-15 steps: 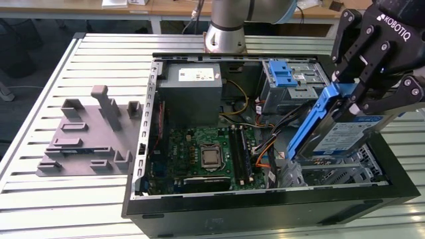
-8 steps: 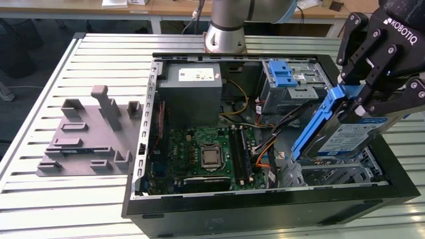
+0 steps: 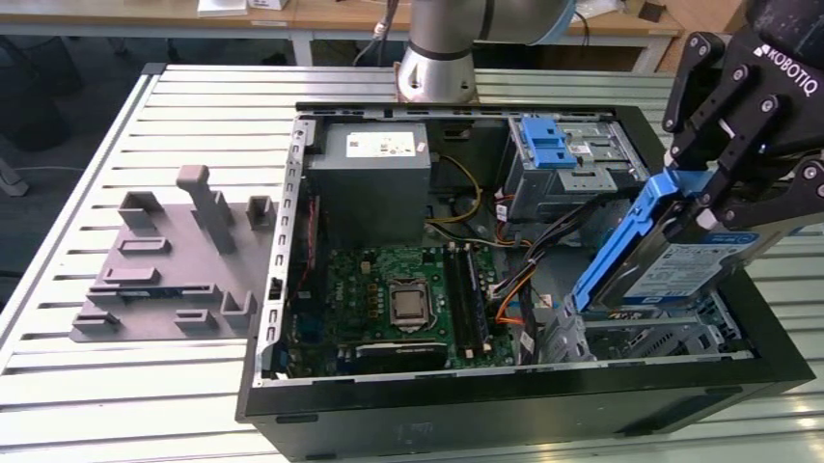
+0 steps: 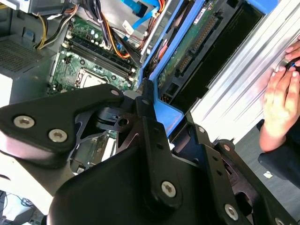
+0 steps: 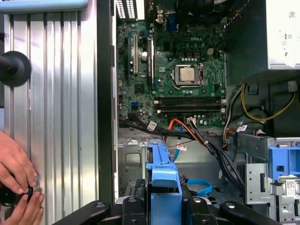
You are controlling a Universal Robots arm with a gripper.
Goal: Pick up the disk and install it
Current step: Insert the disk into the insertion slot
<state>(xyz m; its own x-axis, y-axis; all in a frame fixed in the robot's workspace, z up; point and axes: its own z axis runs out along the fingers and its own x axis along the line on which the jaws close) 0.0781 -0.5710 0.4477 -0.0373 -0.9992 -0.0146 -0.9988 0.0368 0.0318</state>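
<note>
We count one computer case [image 3: 515, 415], one disk [image 3: 701, 265], one gripper [image 3: 721, 193], one grey power box [image 3: 373, 183], one green board [image 3: 386, 289], one grey plastic stand [image 3: 168, 280] and two hands [image 5: 16, 161].

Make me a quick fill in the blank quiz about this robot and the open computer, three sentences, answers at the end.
The gripper is shut on the disk, whose plastic rails are ____ in colour. The disk hangs ____, not flat, above the open computer case. The grey fixture lies beside the case, on the exterior view's ____.
Missing words: blue; tilted; left.
</note>
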